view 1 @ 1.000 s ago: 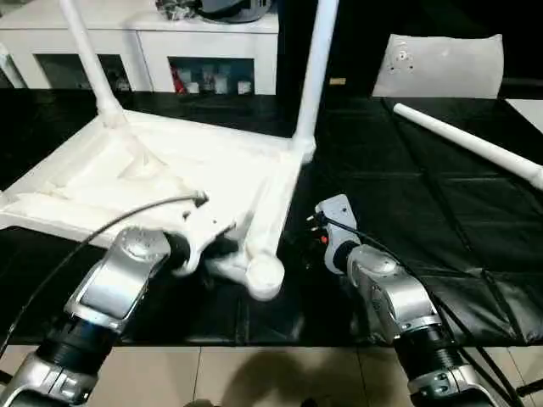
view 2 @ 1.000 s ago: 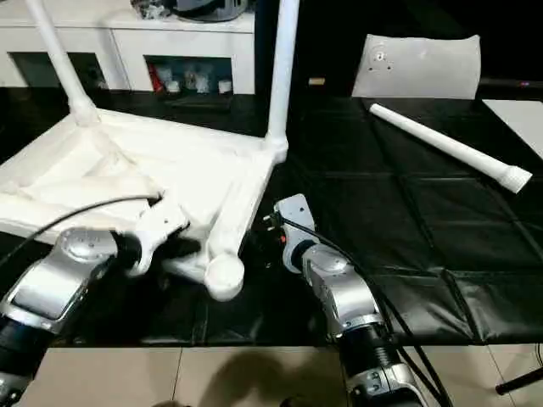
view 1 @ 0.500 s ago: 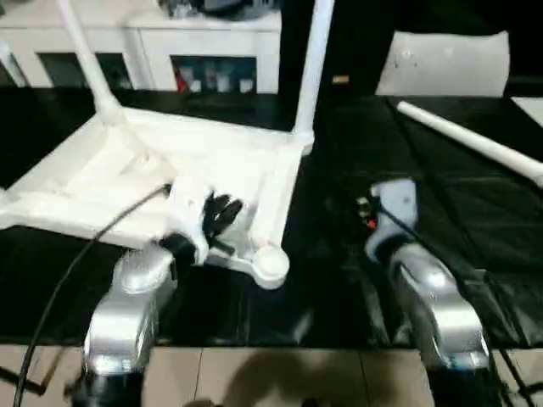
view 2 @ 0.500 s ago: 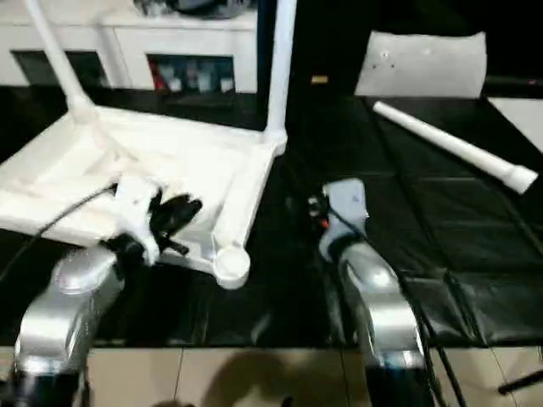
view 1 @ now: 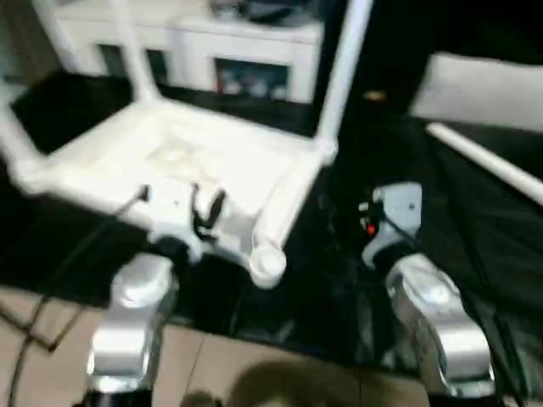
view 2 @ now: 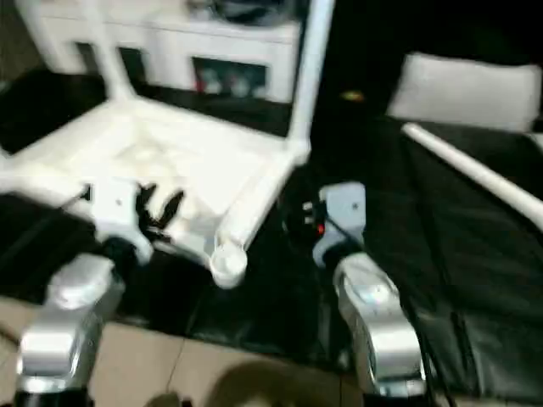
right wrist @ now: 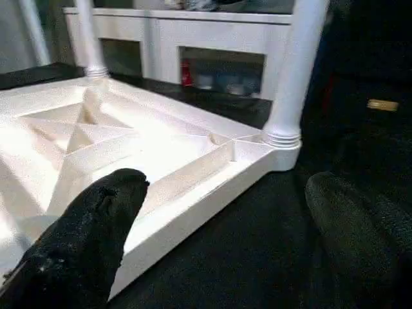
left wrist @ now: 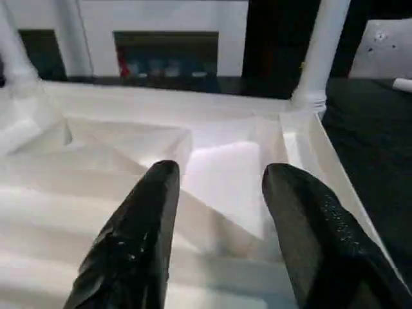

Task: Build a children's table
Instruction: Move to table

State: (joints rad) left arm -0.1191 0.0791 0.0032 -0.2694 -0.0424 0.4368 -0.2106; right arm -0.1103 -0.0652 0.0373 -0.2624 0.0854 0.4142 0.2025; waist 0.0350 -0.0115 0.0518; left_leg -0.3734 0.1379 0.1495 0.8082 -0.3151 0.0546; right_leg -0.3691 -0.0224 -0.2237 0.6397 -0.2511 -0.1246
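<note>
The white tabletop (view 1: pixel 195 157) lies upside down on the black mat, ribbed underside up. Two legs stand in its far corners (view 1: pixel 342 76) (view 1: pixel 131 51), and another white tube rises at its left corner (view 1: pixel 13 144). The near right corner socket (view 1: pixel 267 265) is a bare round end. A loose leg (view 1: pixel 488 165) lies on the mat to the right. My left gripper (view 1: pixel 206 208) hovers over the tabletop's near rim, open, with nothing between its fingers (left wrist: pixel 154 212). My right gripper (right wrist: pixel 225 183) stands wide open beside the tabletop's right edge, over the mat.
A white cabinet (view 1: pixel 246 42) runs along the back. A white panel (view 1: pixel 479 89) leans at the back right. The mat's front edge and tan floor (view 1: pixel 221 365) lie just below my forearms. A black cable (view 1: pixel 51 314) trails from my left arm.
The camera has tilted and shifted. My left gripper went from shut to open and rose from beside the near corner socket to over the rim. The right gripper stayed open.
</note>
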